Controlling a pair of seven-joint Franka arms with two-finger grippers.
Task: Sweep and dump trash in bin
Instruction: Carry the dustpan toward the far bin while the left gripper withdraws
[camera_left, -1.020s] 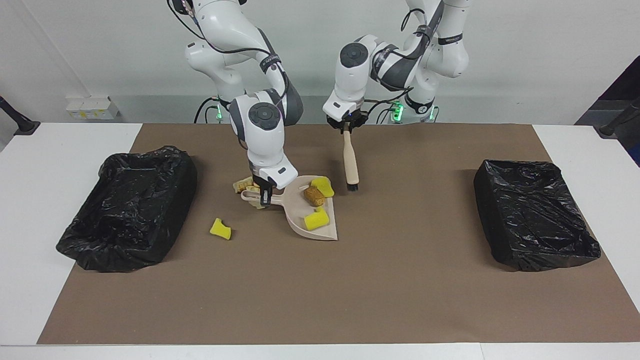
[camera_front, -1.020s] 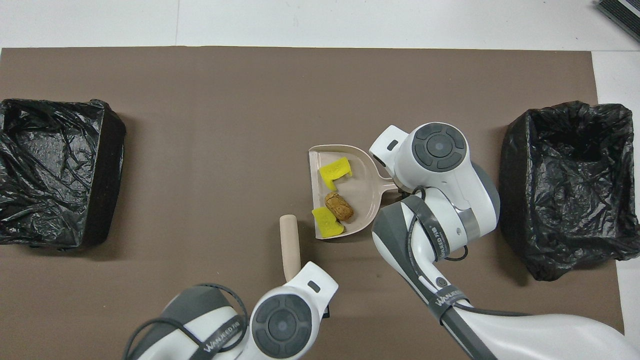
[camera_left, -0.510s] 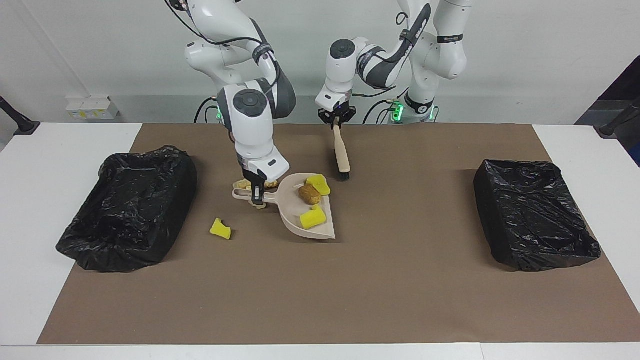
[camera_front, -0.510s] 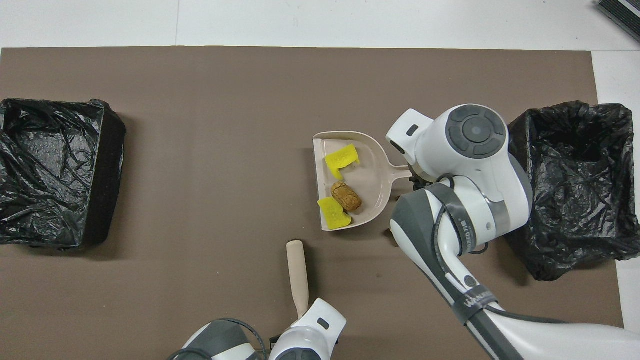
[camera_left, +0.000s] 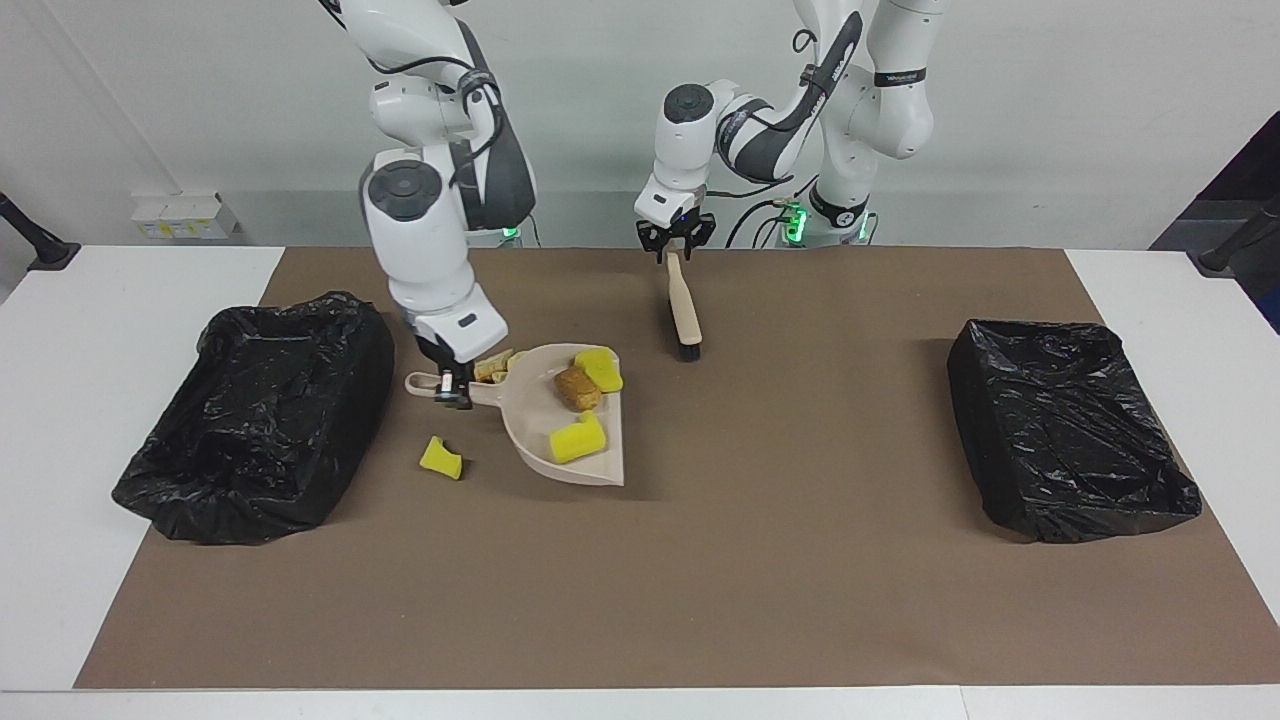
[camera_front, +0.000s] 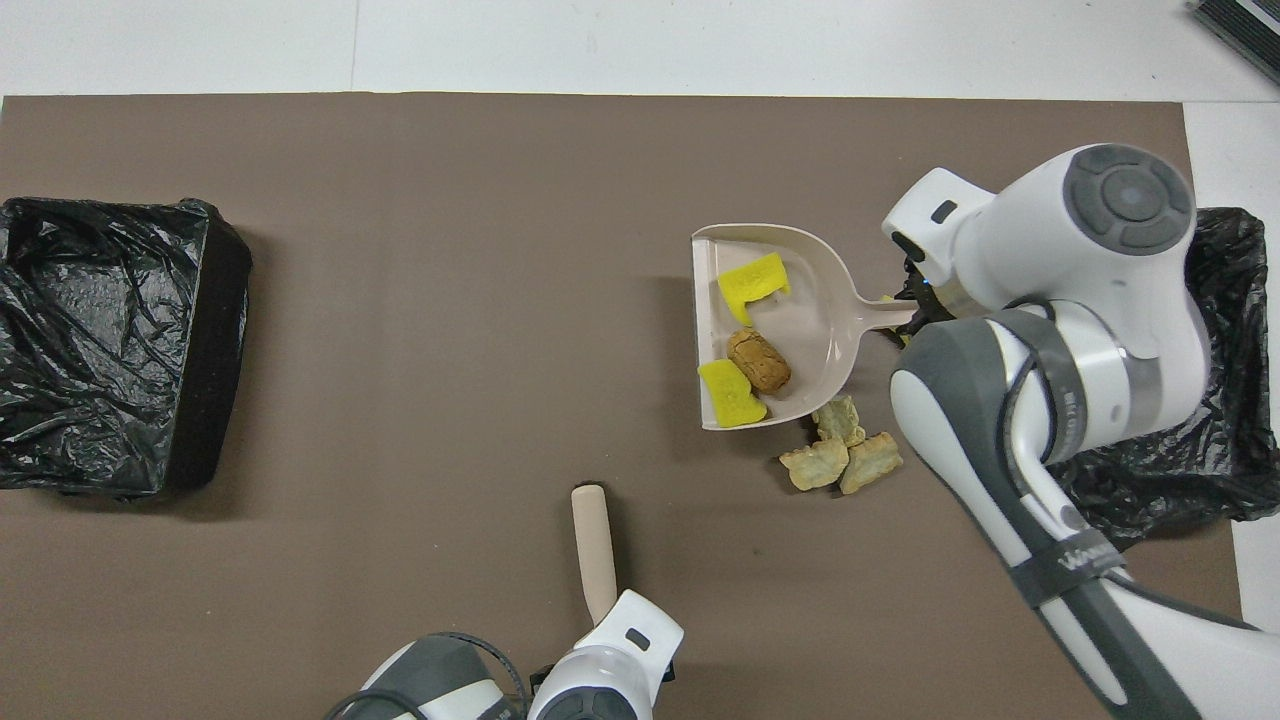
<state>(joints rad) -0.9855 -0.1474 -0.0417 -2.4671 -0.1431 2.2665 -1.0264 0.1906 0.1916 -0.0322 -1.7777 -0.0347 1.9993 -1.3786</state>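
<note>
R gripper (camera_left: 455, 390), clenched on the dustpan (camera_left: 570, 430) handle, has carried it w/ three trash bits (camera_left: 578, 437) toward the R arm's bin (camera_left: 260, 410) vs a sec ago; dump looks next. That uncovers tan lumps (camera_front: 840, 455) on the desk; one yellow scrap (camera_left: 441, 458) lies nearby. L gripper (camera_left: 675, 243) has just let go of the brush (camera_left: 685, 315), now resting.

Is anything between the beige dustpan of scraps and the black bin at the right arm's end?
Nothing visible blocks it. The right gripper holds the beige plastic dustpan by its handle; only bare mat lies between it and the black bag-lined bin. One yellow foam scrap lies beside that path.
</note>
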